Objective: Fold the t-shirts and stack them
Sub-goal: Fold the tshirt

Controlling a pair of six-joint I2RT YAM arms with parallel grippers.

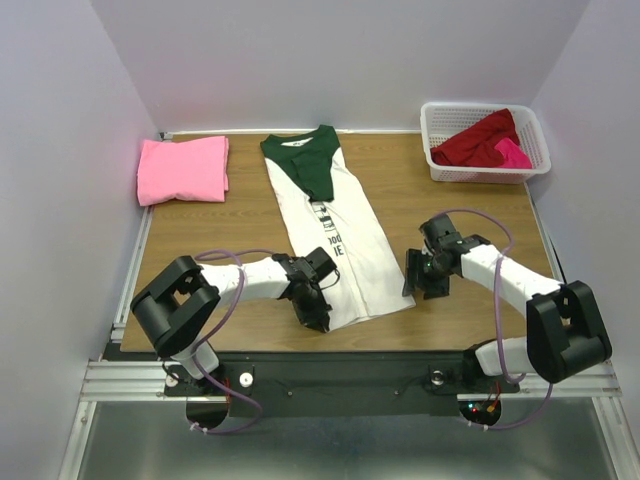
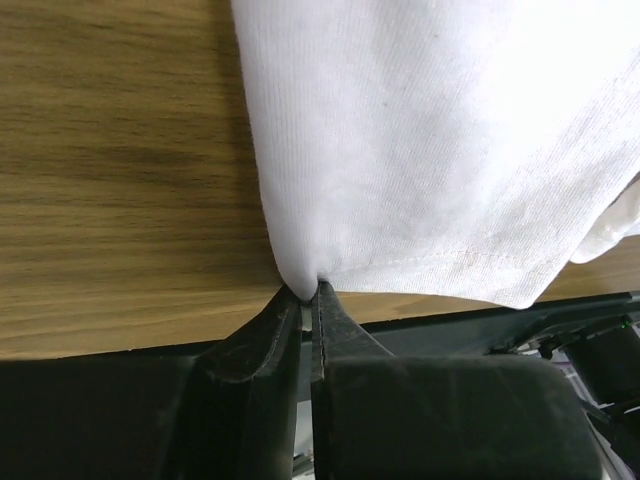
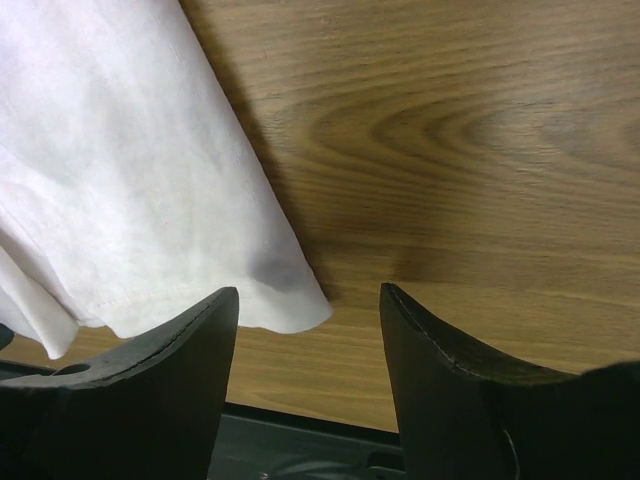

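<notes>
**State.** The left claw (image 2: pixel 312 290) is narrowed to a slit on the near-left hem corner of the white t-shirt (image 2: pixel 430 150). A small peak of cloth is pinched between its tips, and the rest of the garment spreads ahead of it and to its right. The right claw (image 3: pixel 308 290) stands wide and holds nothing. The near-right hem corner lies just ahead of its left finger, and bare surface (image 3: pixel 480 150) lies ahead of its right finger. A folded pink t-shirt (image 1: pixel 183 170) lies well beyond the left claw. The dark red t-shirt (image 1: pixel 480 140) and the magenta t-shirt (image 1: pixel 513 153) wait in a basket (image 1: pixel 435 120) well beyond the right claw.

**Hazards.**

1. Thin grip. The left claw holds only the tip of the corner. The wrist view does not show whether every layer of cloth is caught. If only the top layer is held, a lift would peel the layers apart, or the corner would slip free.
2. Offset approach. The hem corner sits toward the right claw's left finger, not midway between the fingers. Closing from this position may nip only the edge, or push the cloth aside and wrinkle it.
3. Uneven lift. If the left claw rises before the right claw has a hold, the hem would skew and the fold would land crooked.
4. Low descent. A right claw driven too far down would press its tips onto the surface and fail to gather cloth.
</notes>
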